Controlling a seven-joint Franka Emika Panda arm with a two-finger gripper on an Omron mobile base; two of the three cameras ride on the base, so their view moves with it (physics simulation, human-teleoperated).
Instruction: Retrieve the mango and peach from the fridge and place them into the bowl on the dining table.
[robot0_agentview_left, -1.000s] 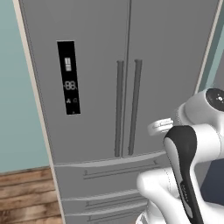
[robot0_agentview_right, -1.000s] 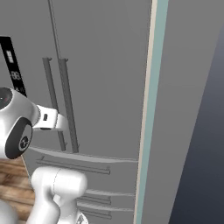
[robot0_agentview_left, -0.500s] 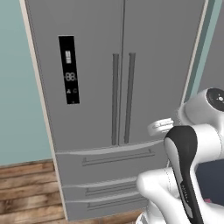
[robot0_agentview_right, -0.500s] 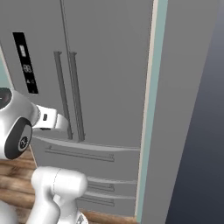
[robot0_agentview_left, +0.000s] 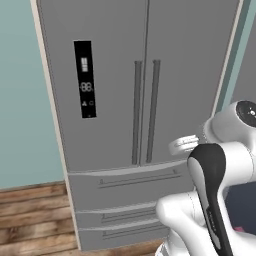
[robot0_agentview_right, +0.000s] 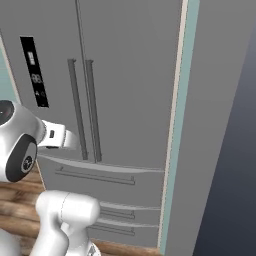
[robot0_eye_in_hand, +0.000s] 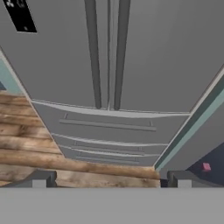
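Note:
The tall grey fridge (robot0_agentview_left: 115, 100) stands straight ahead with both doors shut, so the mango and the peach are hidden. Its two vertical bar handles (robot0_agentview_left: 146, 110) meet at the middle seam, and a black display panel (robot0_agentview_left: 85, 79) sits on the left door. The same fridge (robot0_agentview_right: 130, 75) shows from the other side. My arm is folded up in front of the lower drawers (robot0_agentview_left: 135, 182). In the hand view my gripper (robot0_eye_in_hand: 109, 180) is open with nothing between its fingertips (robot0_eye_in_hand: 38, 179), facing the fridge (robot0_eye_in_hand: 153, 57) from a short distance. The bowl and the dining table are out of view.
A teal wall (robot0_agentview_left: 20, 100) lies left of the fridge, with wooden floor (robot0_agentview_left: 30, 220) below it. A tall grey panel (robot0_agentview_right: 215, 125) with a teal edge strip flanks the fridge on the right. A small pink object (robot0_eye_in_hand: 205, 166) shows low at the right.
The whole picture has shifted, so the base has moved: the fridge now sits a little further right and more floor shows. The arm keeps its folded pose and the gripper stays open.

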